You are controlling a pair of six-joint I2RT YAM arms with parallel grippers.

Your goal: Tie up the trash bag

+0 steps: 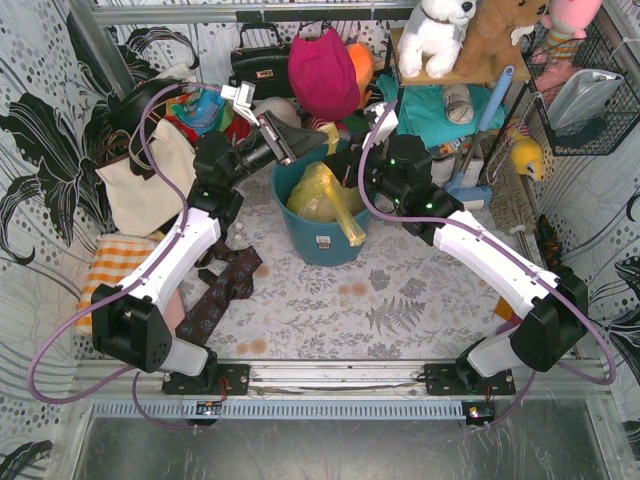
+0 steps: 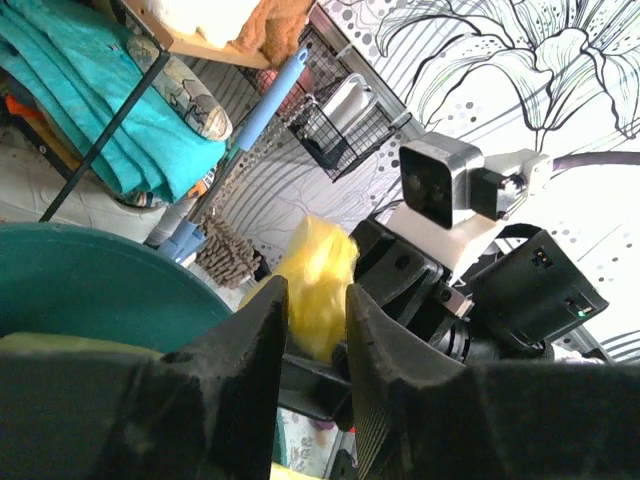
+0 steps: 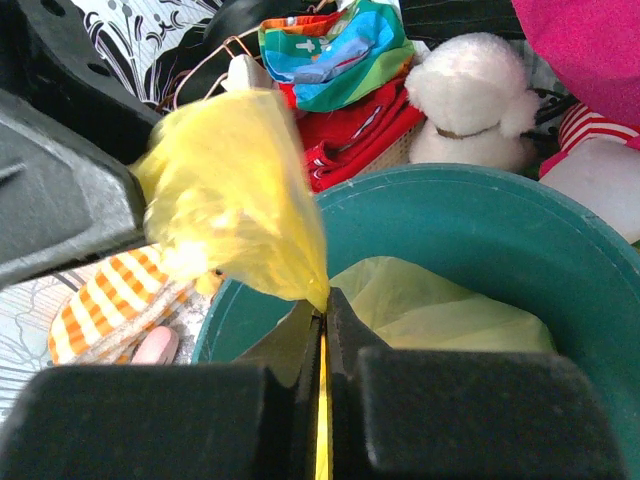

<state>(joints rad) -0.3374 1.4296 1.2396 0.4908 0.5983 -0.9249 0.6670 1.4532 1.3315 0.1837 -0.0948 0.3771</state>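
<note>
My right gripper (image 3: 322,308) is clamped flat on a pleat of the thin, translucent yellow plastic trash bag (image 3: 235,195), which balloons up and to the left of its tips. The rest of the bag sits below and beyond them, inside the round teal plastic bucket (image 3: 480,225). The left gripper (image 2: 312,292) stands part-way open with a yellow bunch in the gap (blurred, so I cannot tell whether it truly pinches).

My worry is that hold. If it is shallow, the film could slide out once the arms pull, and a hard pull could tear the film or tip the bucket. The two wrists are close together over the rim, so crossing them to form a knot risks a knock.

Off to the left gripper's left sits a cream canvas tote bag (image 1: 150,190). A dark patterned cloth (image 1: 225,285) lies on the counter (image 1: 400,310) under that arm. I judge that neither is in the way.
</note>
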